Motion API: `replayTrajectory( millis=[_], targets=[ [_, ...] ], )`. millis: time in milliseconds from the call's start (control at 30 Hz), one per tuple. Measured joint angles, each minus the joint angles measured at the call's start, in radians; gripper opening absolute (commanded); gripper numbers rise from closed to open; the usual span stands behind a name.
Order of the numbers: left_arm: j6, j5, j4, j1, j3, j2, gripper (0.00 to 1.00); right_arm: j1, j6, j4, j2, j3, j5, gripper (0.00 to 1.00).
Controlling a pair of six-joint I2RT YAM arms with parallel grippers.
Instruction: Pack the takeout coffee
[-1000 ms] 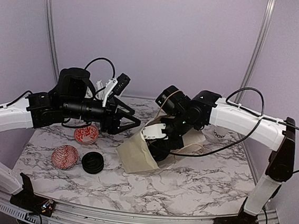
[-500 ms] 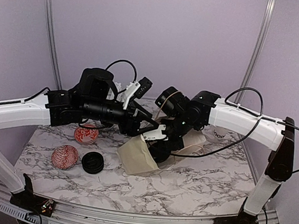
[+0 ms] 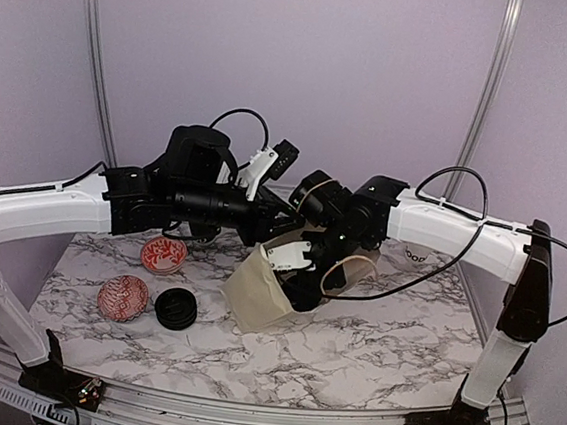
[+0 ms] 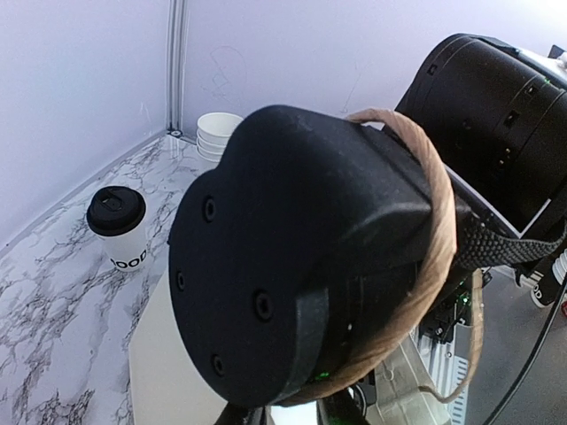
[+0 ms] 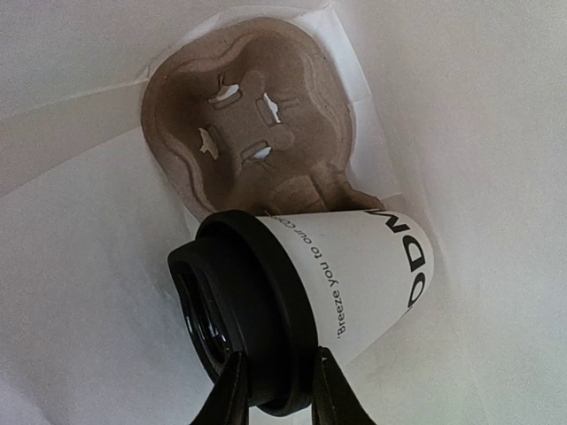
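One takeout coffee (image 5: 354,266), a white cup with black lettering and a black lid, lies tilted inside the white bag. My right gripper (image 5: 279,394) is shut on its lid rim, above a brown cardboard cup carrier (image 5: 248,124) at the bag's bottom. From above, the bag (image 3: 260,296) lies on its side with my right wrist at its mouth. A second takeout coffee (image 4: 120,226) stands on the table behind. My left gripper (image 4: 290,416) is close beside the right wrist, by the bag's twine handle (image 4: 438,239). Only its fingertips show, so its hold is unclear.
Two red-patterned bowls (image 3: 164,254) (image 3: 122,297) and a stack of black lids (image 3: 175,308) lie at the left of the marble table. A stack of white cups (image 4: 217,133) stands at the back wall. Both arms cross closely over the bag.
My left arm has shifted a little right, to the bag's mouth beside the right wrist. The bag's handle loop has lifted. The right gripper keeps its hold on the cup.
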Motion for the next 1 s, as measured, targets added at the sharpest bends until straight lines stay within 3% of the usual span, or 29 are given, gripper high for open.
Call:
replayTrajectory(
  millis=[333, 767, 1000],
  targets=[
    [-0.018, -0.005, 0.038, 0.0, -0.027, -0.005, 0.05, 0.0, 0.002, 0.001, 0.002, -0.008, -0.017, 0.14],
    [-0.066, -0.097, 0.134, 0.037, -0.149, -0.11, 0.04, 0.006, -0.006, 0.012, -0.042, -0.093, -0.025, 0.12],
    [-0.082, -0.097, 0.163, 0.063, -0.15, -0.08, 0.04, 0.047, -0.04, -0.089, -0.092, -0.043, -0.11, 0.11]
  ],
)
